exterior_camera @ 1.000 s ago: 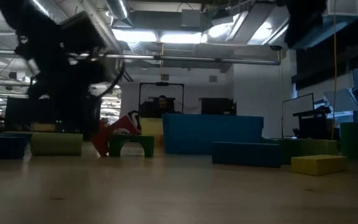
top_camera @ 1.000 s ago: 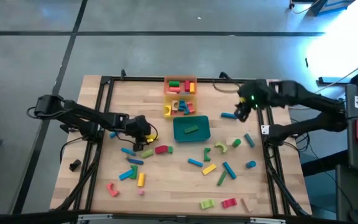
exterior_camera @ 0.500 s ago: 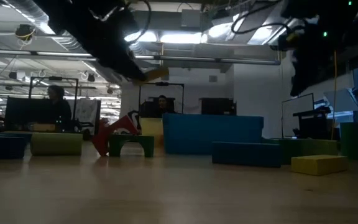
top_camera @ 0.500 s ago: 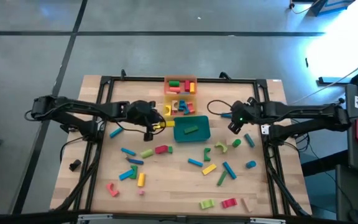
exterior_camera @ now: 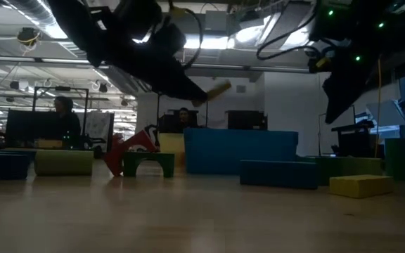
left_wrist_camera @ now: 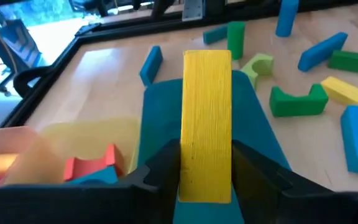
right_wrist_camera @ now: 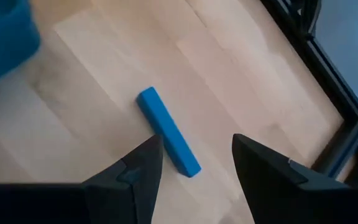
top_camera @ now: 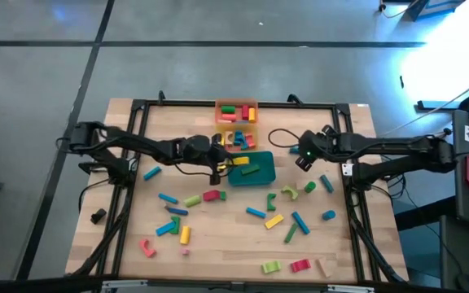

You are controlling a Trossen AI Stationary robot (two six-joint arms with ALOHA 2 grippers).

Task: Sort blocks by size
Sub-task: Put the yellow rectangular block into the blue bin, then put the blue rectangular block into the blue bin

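Note:
My left gripper (top_camera: pixel 222 163) is shut on a yellow bar (left_wrist_camera: pixel 207 124), lifted over the left part of the teal tray (top_camera: pixel 260 177), which holds a green block (top_camera: pixel 249 169). The bar also shows in the low view (exterior_camera: pixel 216 90). My right gripper (right_wrist_camera: pixel 194 144) is open well above a blue bar (right_wrist_camera: pixel 166 130) that lies flat on the table right of the tray. Its fingers hang above the bar without touching it. Many coloured blocks (top_camera: pixel 275 220) lie scattered on the near half of the table. My left gripper pinches the yellow bar's two long sides (left_wrist_camera: pixel 188 168) between its two fingers, at the end nearest the wrist. The fingers (left_wrist_camera: pixel 253 171) come from the table's left and lie along the bar, which sticks out ahead of them. The bar is lifted clear above the teal tray.
An orange tray (top_camera: pixel 236 112) and a yellow tray (top_camera: pixel 221 145) with blocks stand at the far middle, behind the teal tray. Black frame rails (top_camera: pixel 137 130) run along the table's edges. Green and blue blocks (top_camera: pixel 291 191) lie near my right gripper.
My left gripper has lifted the yellow bar off the table's left middle and carried it toward the right edge, to above the teal tray. My right gripper has gone down and toward the near-left, to above the blue bar.

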